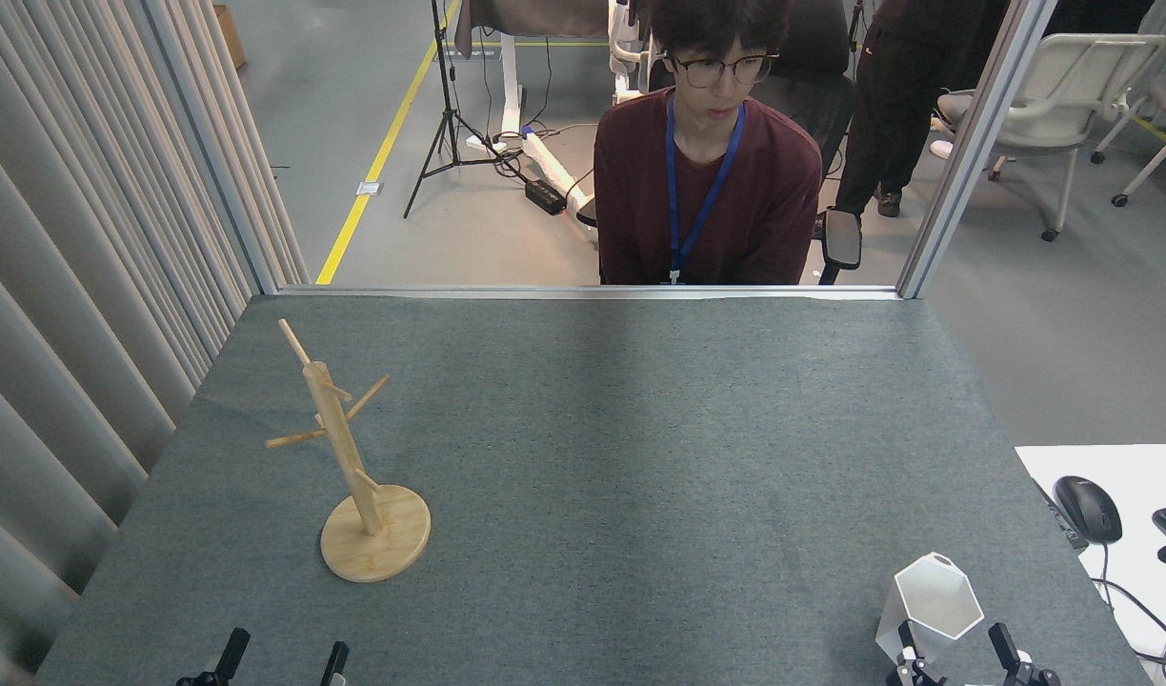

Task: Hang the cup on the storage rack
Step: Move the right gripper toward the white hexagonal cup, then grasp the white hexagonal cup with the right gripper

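The white faceted cup (931, 602) stands upright on the grey table near the front right corner, its hexagonal rim open to the top. My right gripper (954, 640) is open right in front of it, its two black fingers rising either side of the cup's lower body without closing on it. The bamboo storage rack (354, 476) stands at the left of the table on its round base (392, 557), its thin pegs bare. My left gripper (283, 655) is open at the bottom edge, in front of the rack and apart from it.
The grey felt table (593, 457) ends at a metal rail at the back, where a person in a dark red top (707, 181) sits. Ribbed curtains (88, 286) line the left side. A white desk with a black mouse (1088, 508) adjoins the right edge.
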{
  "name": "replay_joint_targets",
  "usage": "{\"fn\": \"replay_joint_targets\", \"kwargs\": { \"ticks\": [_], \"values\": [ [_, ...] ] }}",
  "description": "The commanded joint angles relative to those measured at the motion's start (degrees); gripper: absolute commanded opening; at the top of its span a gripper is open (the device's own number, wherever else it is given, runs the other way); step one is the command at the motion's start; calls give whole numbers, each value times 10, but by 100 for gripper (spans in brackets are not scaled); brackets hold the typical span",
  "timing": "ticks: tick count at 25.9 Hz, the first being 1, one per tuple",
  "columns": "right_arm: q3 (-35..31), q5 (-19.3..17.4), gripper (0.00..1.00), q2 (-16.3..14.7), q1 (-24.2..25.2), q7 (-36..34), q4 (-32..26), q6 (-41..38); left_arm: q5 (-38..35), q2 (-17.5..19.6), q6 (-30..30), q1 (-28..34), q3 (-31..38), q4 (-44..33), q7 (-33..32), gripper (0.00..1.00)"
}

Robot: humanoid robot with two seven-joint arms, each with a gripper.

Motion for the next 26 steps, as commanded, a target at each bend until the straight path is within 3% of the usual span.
{"fn": "replay_joint_targets", "kwargs": {
  "ticks": [1, 12, 13, 15, 20, 26],
  "values": [
    [7, 2, 100, 0, -11, -3, 15, 0, 0, 0, 0, 0, 1, 2, 0, 100],
    [23, 12, 99, 0, -36, -5, 45, 5, -2, 0, -1, 0, 3, 3, 0, 100],
    [23, 19, 93, 0, -36, -6, 45, 8, -2, 0, 0, 1, 3, 3, 0, 100],
    [23, 28, 70, 0, -36, -10, 45, 9, -4, 0, 0, 0, 3, 2, 0, 100],
    [23, 28, 61, 0, -36, -14, 45, 9, -4, 0, 0, 0, 3, 2, 0, 100],
    [22, 25, 61, 0, -36, -20, 44, 6, -3, 0, 0, 0, 3, 1, 0, 100]
  ]
}}
